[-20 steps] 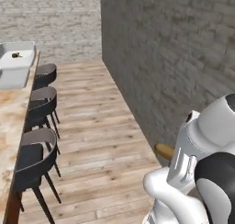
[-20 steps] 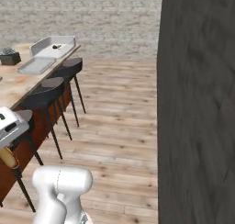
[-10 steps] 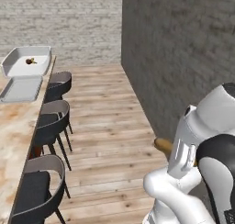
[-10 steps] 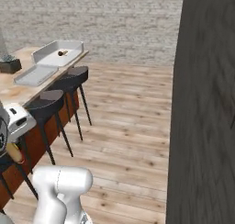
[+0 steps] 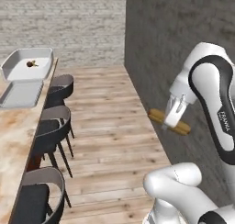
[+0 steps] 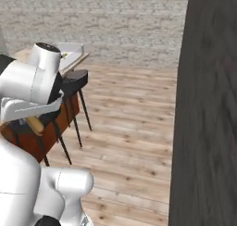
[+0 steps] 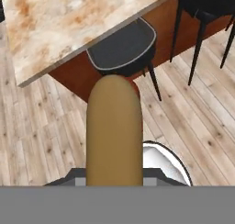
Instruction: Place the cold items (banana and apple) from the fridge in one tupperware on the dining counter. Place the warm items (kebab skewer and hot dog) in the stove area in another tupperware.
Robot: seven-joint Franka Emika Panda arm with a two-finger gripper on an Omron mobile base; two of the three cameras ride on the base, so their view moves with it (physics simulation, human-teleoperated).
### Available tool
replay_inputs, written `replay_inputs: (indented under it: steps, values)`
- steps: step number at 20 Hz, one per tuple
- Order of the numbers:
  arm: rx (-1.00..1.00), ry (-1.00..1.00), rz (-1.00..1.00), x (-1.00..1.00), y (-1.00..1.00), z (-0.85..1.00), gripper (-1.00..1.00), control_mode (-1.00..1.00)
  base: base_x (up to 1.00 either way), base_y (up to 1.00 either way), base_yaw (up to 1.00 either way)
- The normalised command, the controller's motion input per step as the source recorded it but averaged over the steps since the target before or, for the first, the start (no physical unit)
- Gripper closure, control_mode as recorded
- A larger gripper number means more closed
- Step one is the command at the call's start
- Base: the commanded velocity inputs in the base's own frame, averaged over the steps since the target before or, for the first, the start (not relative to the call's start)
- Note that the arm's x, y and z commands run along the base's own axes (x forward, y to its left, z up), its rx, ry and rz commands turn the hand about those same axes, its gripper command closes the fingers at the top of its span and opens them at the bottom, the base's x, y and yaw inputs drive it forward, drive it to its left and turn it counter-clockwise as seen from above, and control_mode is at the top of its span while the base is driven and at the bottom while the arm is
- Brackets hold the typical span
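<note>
In the left base view the white two-finger gripper (image 5: 175,116) hangs in the air above the wooden plank floor (image 5: 105,126), clamped across the middle of the small tan-bunned hot dog (image 5: 169,121), which lies roughly level with one end pointing at the dark grey wall (image 5: 183,39). Well apart, at the far left, the long beige-and-rust marbled dining counter (image 5: 13,131) carries two trays end to end: the pale thick-rimmed rectangular tupperware (image 5: 27,64) farther back, with a small dark item inside (too small to name), and the flat light-grey tray (image 5: 20,93) just in front of it. Black round-backed stools (image 5: 53,126) line the counter's edge.

In the right base view the arm's white body hides the fingers — only a tan end of the hot dog (image 6: 34,124) pokes out below it, in front of the counter's wooden base (image 6: 46,132).

In the hand view the hot dog (image 7: 113,131) rises from the bottom centre, over the floor, near the counter's corner (image 7: 55,30) and a stool seat (image 7: 121,48).
</note>
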Motion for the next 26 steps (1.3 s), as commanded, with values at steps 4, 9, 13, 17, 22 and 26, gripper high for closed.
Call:
replay_inputs:
  steps: [4,9,13,17,22,26]
  values:
    - [0.0,0.0,0.0,0.0,0.0,0.0,1.0,1.0,1.0,-0.08,0.06]
    - [0.0,0.0,0.0,0.0,0.0,0.0,1.0,1.0,1.0,-0.06,0.32]
    - [0.0,0.0,0.0,0.0,0.0,0.0,1.0,1.0,0.89,0.0,0.94]
    - [0.0,0.0,0.0,0.0,0.0,0.0,1.0,1.0,0.98,-0.16,0.93]
    - [0.0,0.0,0.0,0.0,0.0,0.0,1.0,1.0,0.96,-0.37,0.83]
    - [0.0,0.0,0.0,0.0,0.0,0.0,1.0,1.0,0.7,-0.52,0.79]
